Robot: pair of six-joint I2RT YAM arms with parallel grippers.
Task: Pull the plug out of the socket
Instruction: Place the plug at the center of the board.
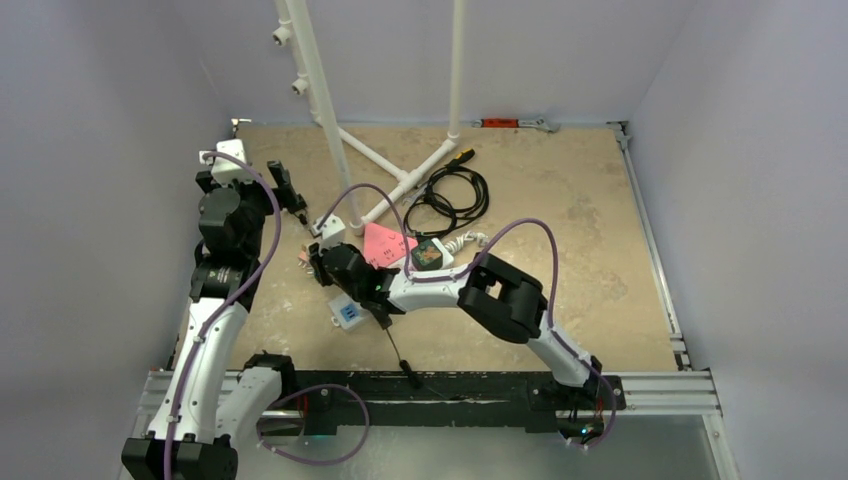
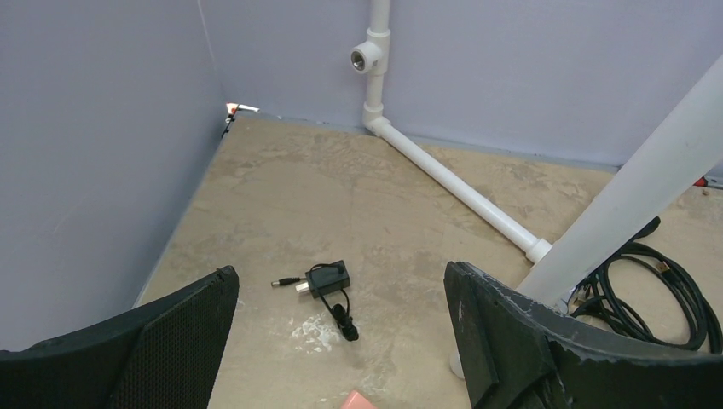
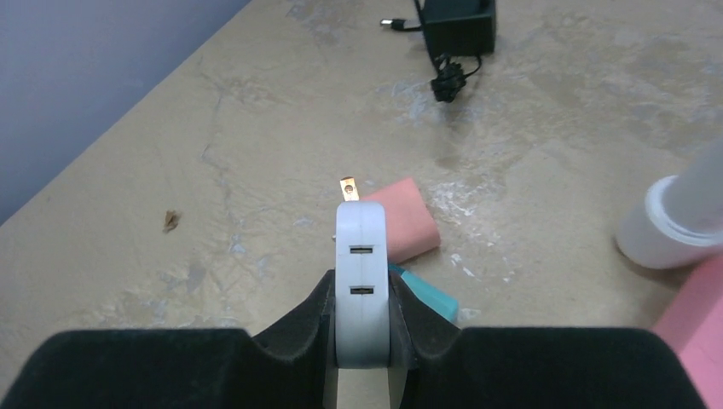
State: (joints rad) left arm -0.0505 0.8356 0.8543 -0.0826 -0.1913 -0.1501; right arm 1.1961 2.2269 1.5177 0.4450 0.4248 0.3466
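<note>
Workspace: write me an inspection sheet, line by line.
Surface: tan table, scuffed, with white smears.
Job's things: white socket block clamped in right hand; brass prong showing, visible slots empty.
Clutter: pink block, black adapter.
Hands: left hand open, empty; right hand shut on the socket block.
Cables: black coiled cable by the pipes.
Surroundings: white pipe frame, plain walls.

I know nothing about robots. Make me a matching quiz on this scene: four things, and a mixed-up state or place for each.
1 left gripper
2 right gripper
3 black power adapter
4 coiled black cable

A beside the white pipe stand
B open, empty
C alone on the table ahead of the left gripper
D shut on the white plug adapter

Pairs: 1-B, 2-D, 3-C, 4-A
</note>
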